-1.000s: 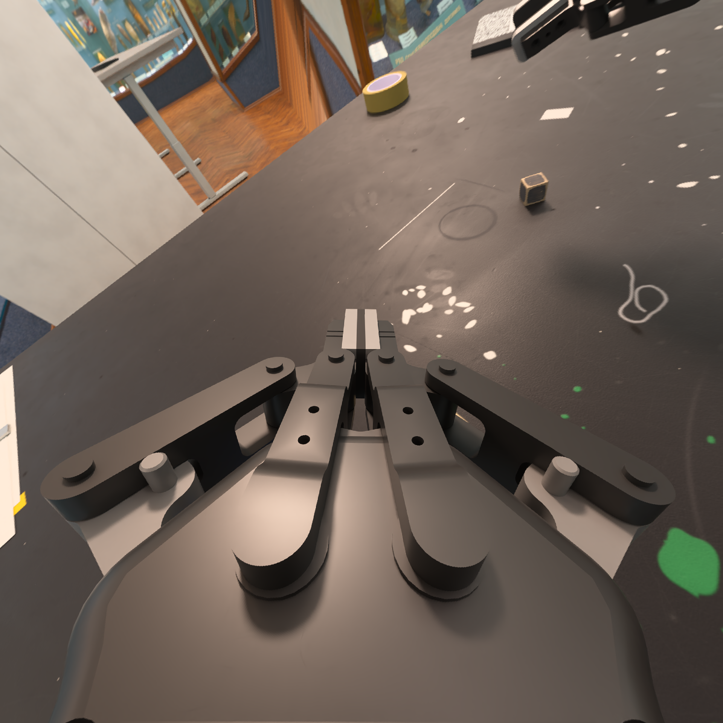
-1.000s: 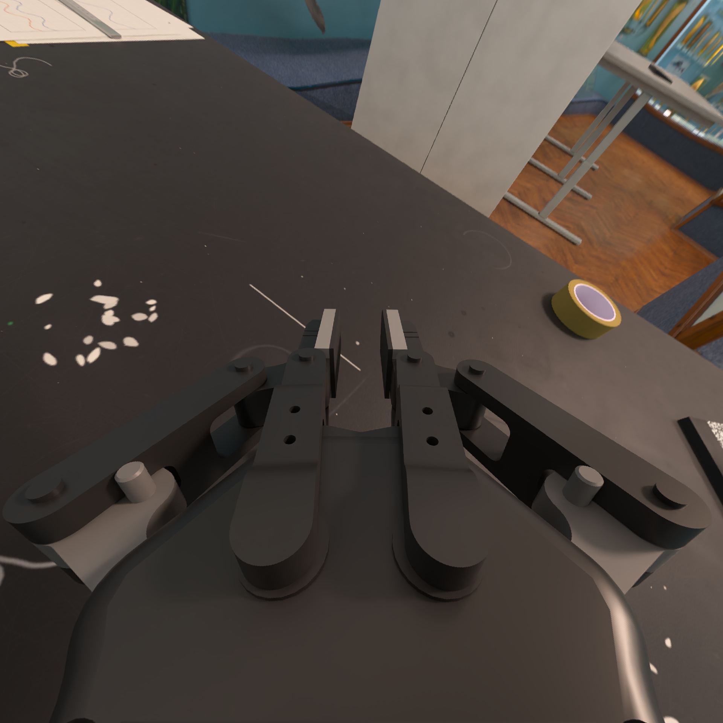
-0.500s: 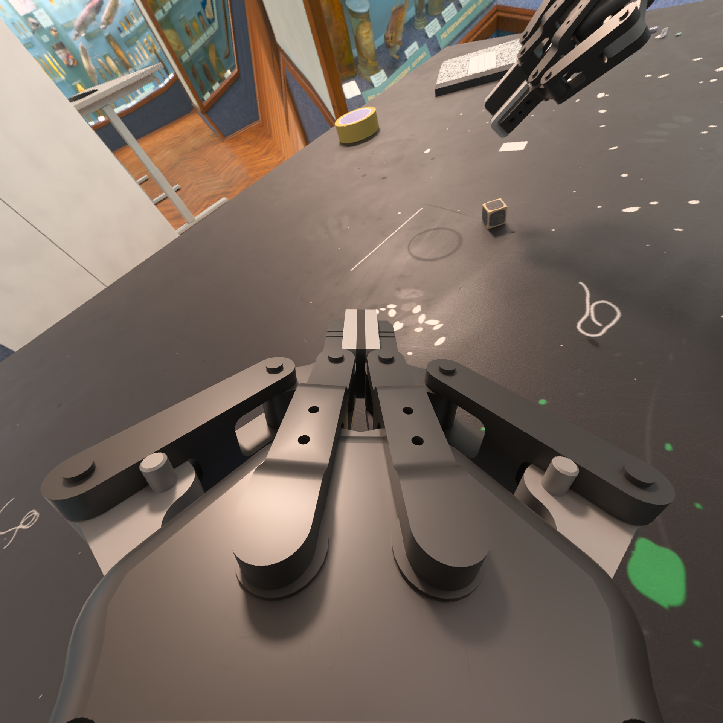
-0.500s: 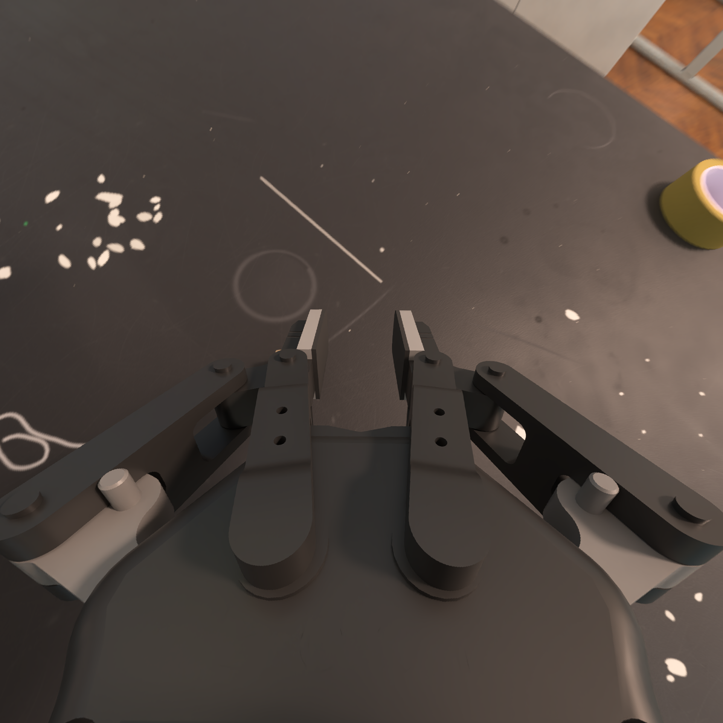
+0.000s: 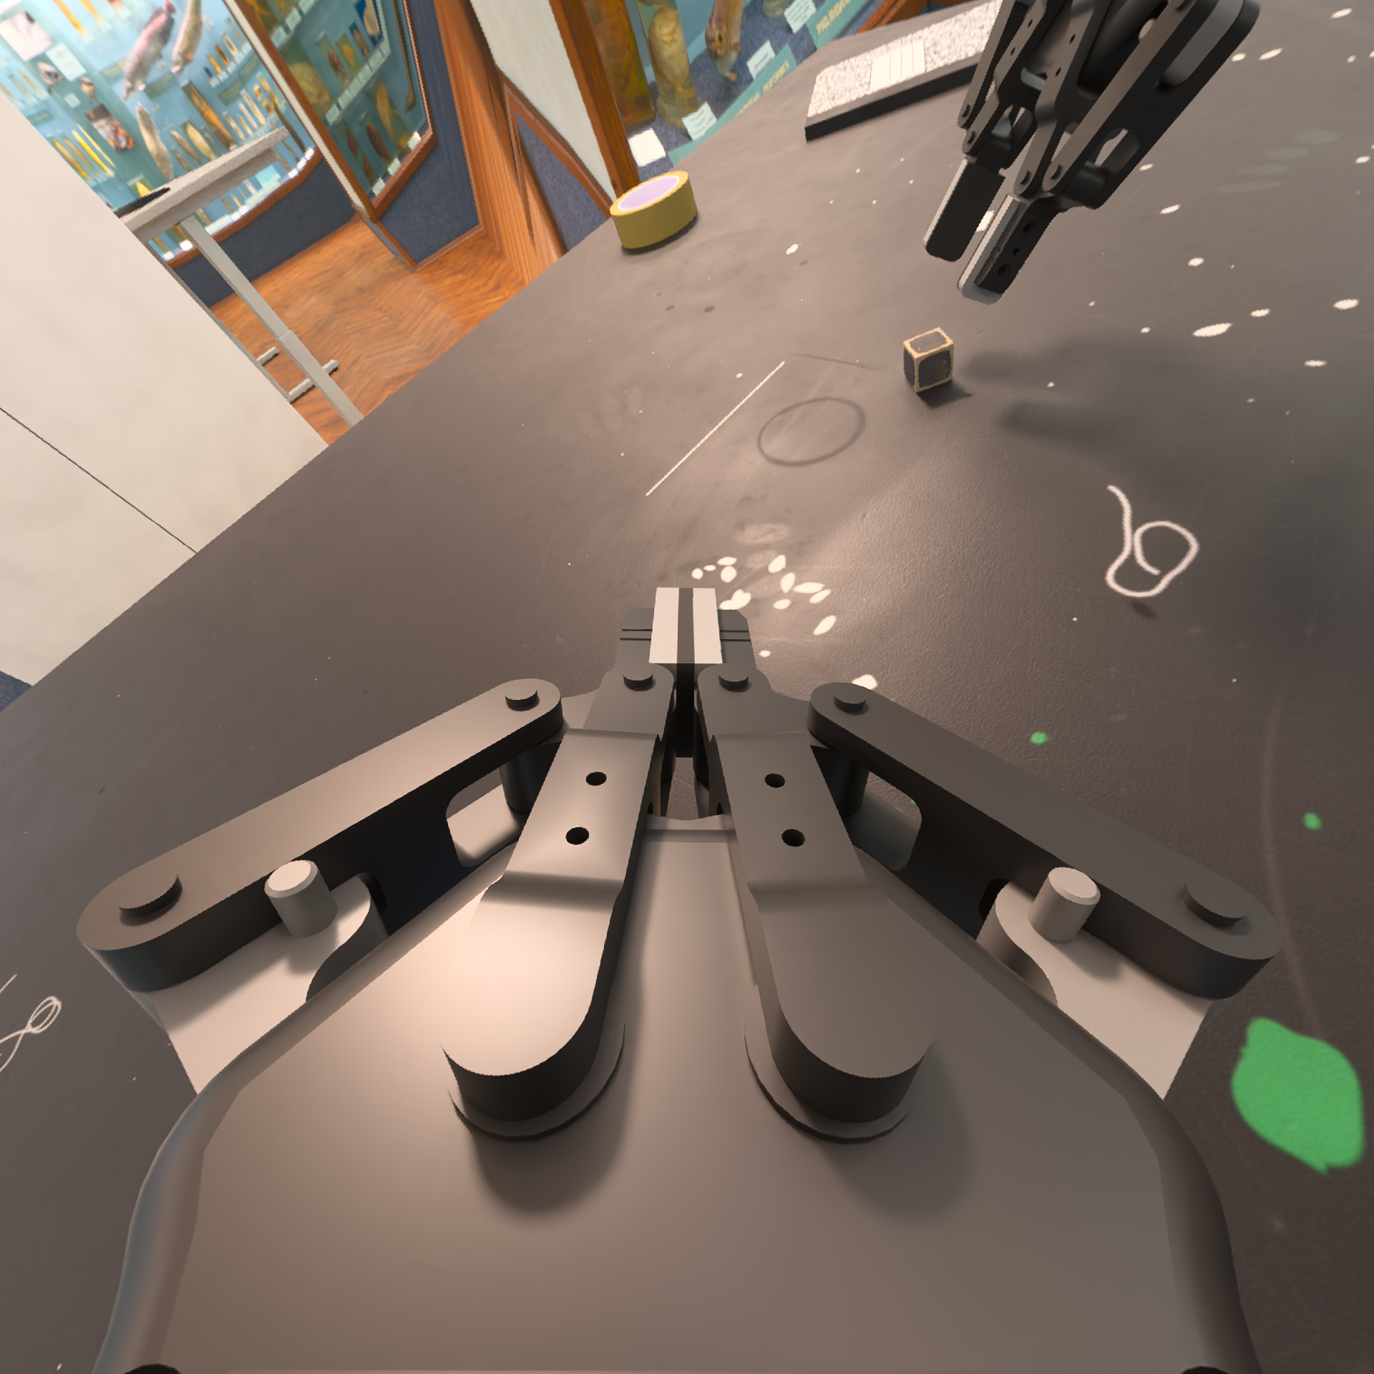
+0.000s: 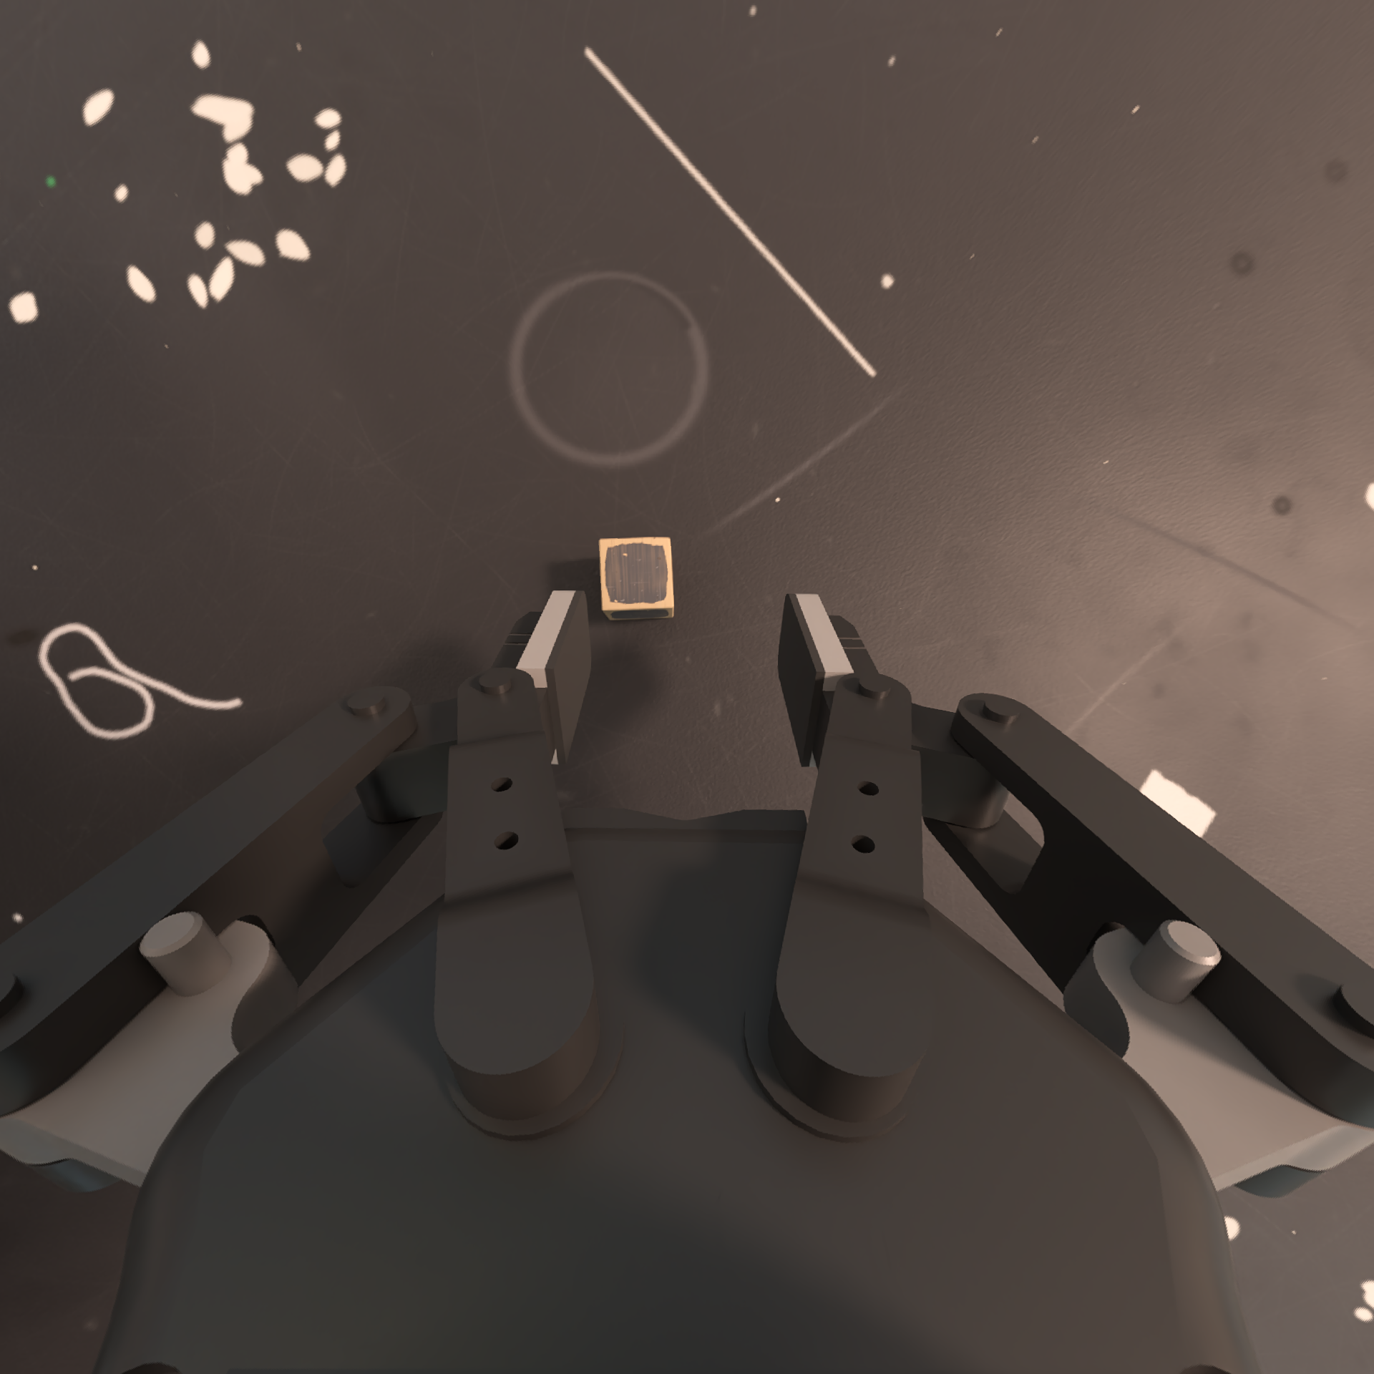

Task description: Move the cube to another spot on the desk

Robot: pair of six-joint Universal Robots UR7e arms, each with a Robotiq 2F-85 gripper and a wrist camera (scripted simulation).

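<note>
— Anything near the cube [image 6: 636, 578]?
— Bare surface [image 6: 1041, 520] all round it; my right fingers [image 6: 556, 647] hang spread above. The tape [image 5: 653, 208] and pad [image 5: 885, 78] sit well apart, by the far edge.

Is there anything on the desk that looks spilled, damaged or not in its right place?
Nothing serious. The desk is marked: white flecks, a faint ring, a thin white line and a green blot. The cube sits flat, and the tape roll lies near the edge.
</note>
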